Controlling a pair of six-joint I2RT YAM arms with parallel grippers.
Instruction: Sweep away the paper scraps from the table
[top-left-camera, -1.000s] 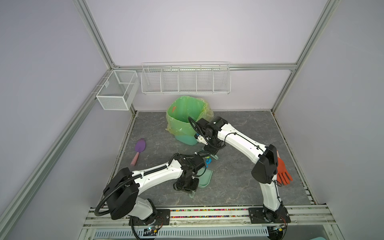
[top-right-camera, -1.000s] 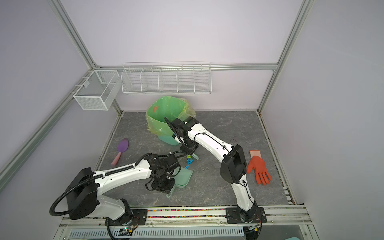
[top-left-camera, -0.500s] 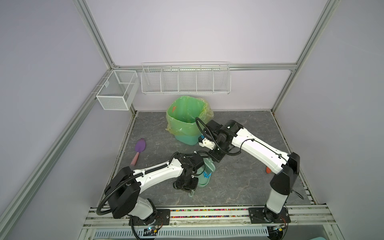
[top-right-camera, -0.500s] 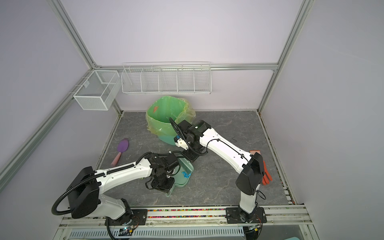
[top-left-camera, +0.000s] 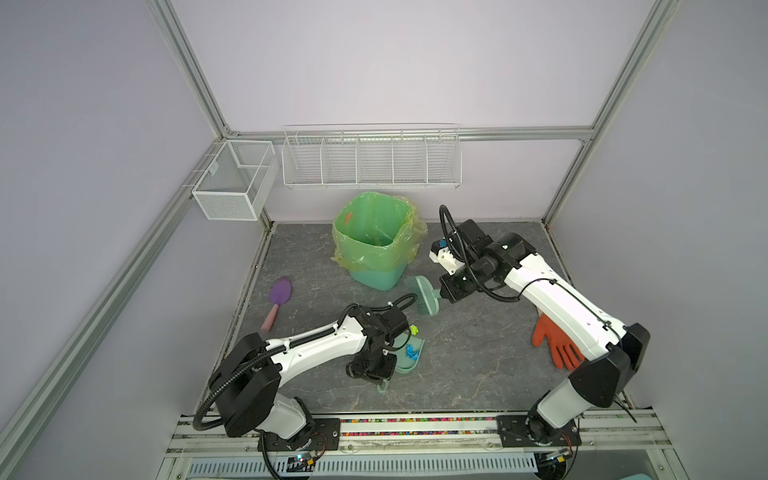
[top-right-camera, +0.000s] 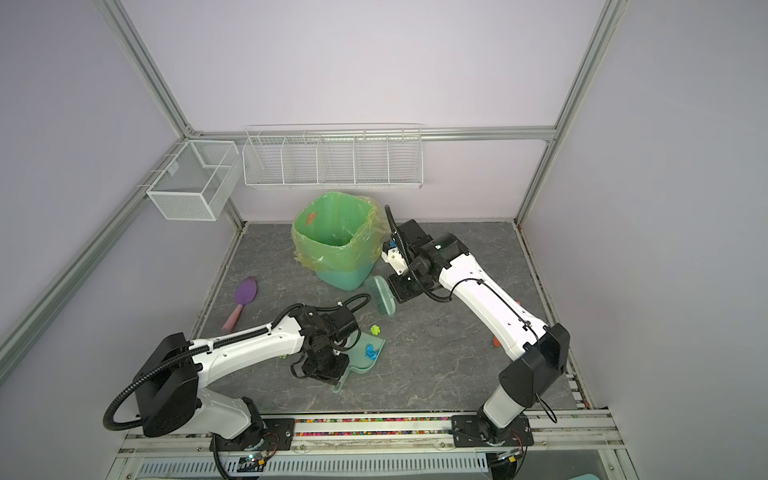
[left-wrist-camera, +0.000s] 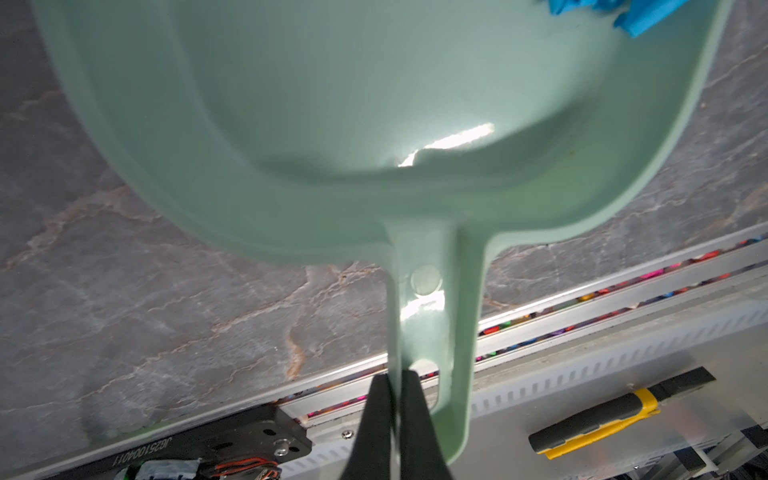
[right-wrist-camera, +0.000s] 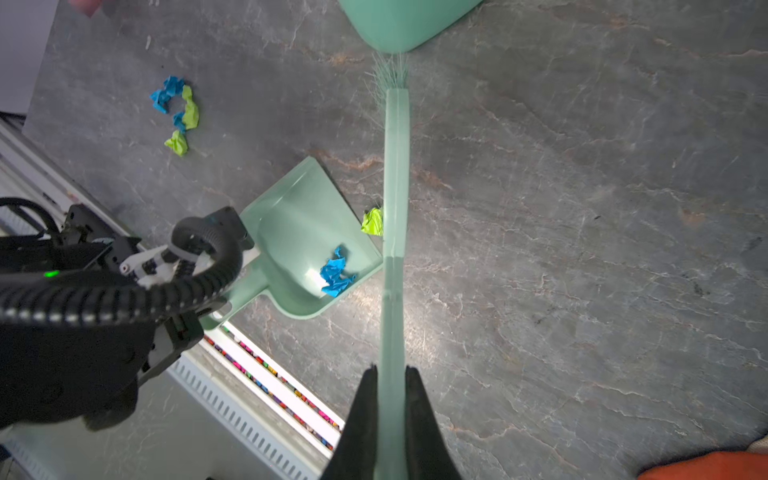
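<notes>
Paper scraps (right-wrist-camera: 190, 110): touched by neither claw.
Left claw (left-wrist-camera: 395, 380): pressed together on the dustpan (right-wrist-camera: 299, 224) handle's edge.
Right claw (right-wrist-camera: 390, 374): pinching the brush (right-wrist-camera: 395, 166) handle; bristles near the bin (right-wrist-camera: 399, 20) base.
In the pan: one blue bit.
At the pan's lip: one lime bit, on the table (right-wrist-camera: 582, 208).
Farther out: a blue-and-lime cluster, well apart from the pan.
Handling, judged: featherlight, soft, crumpled; apt to skip under a quick stroke. Grip the tools, not the bits.

Both top views look down from high in front, sharing the whole table (top-left-camera: 478, 365). Each wrist camera faces the table closely; both show the dustpan (left-wrist-camera: 374, 104).
</notes>
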